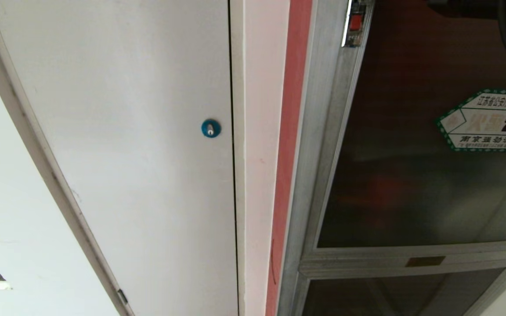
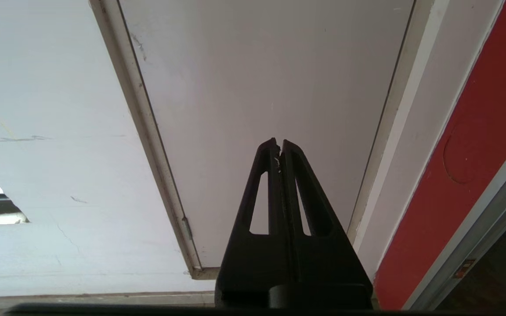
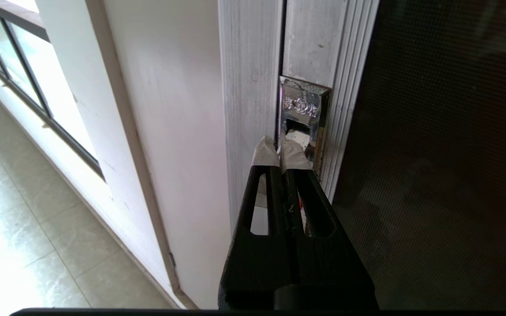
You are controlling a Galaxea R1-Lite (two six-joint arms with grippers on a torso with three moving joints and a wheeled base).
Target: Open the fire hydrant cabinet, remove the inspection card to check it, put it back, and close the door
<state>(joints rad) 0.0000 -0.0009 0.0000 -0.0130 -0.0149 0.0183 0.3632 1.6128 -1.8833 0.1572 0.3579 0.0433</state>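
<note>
The fire hydrant cabinet (image 1: 323,131) fills the right of the head view, silver-framed. Its door (image 1: 411,175) of dark tinted glass lies closed in the frame and carries the green-edged arrow sticker (image 1: 490,120). In the right wrist view my right gripper (image 3: 279,147) is shut and empty. Its taped fingertips (image 3: 294,153) sit right at the chrome latch recess (image 3: 303,105) on the edge of the door (image 3: 446,153), beside the cabinet frame (image 3: 248,87). That latch (image 1: 355,24) shows at the top of the head view. The inspection card is hidden. My left gripper (image 2: 279,142) is shut, parked facing the white panel.
A plain white door (image 1: 125,131) with a round blue lock (image 1: 211,128) stands left of the cabinet, with a red strip (image 1: 292,131) between them. A smaller lower glass door (image 1: 402,294) sits under the big one. Tiled floor (image 3: 24,219) and a railing (image 3: 11,52) lie to the side.
</note>
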